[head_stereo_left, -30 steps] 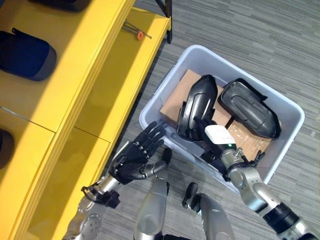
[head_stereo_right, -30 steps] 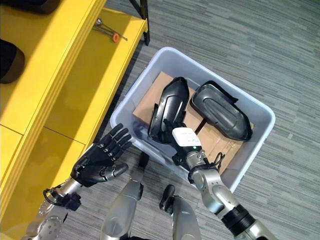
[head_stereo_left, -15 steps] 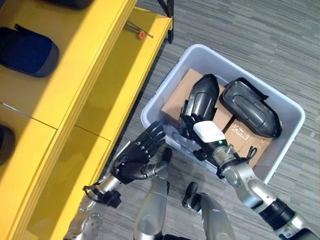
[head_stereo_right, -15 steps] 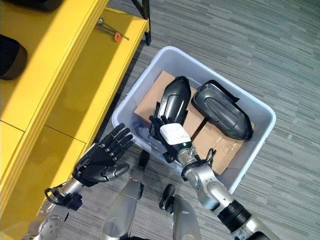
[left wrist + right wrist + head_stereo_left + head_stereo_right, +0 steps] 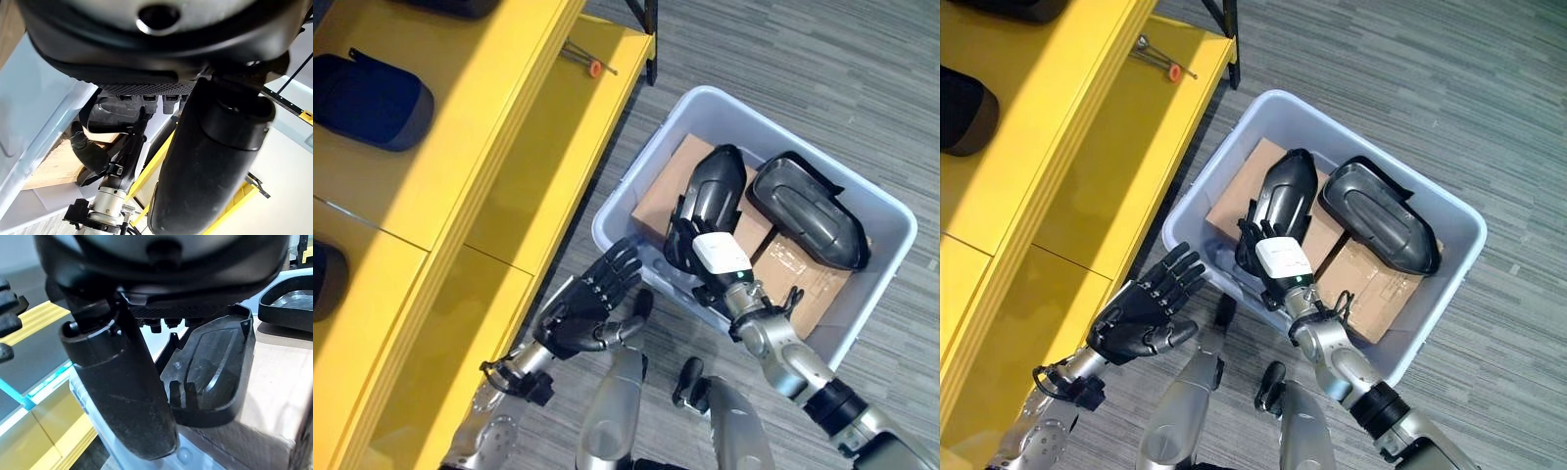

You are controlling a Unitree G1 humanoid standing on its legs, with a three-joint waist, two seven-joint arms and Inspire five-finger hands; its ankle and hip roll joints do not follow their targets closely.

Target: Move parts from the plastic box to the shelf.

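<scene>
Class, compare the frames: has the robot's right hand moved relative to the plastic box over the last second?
Yes. The right hand has slid along the box's near wall toward the shelf, deeper onto the left black part in the plastic box.

eyes: overhead, downward | wrists: close along hands | shared: plastic box [image 5: 636,176]

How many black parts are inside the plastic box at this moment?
2. One black part lies left of centre on the cardboard, with the right hand at its near end. The other lies beside it toward the box's right. More could be hidden under the cardboard.
</scene>
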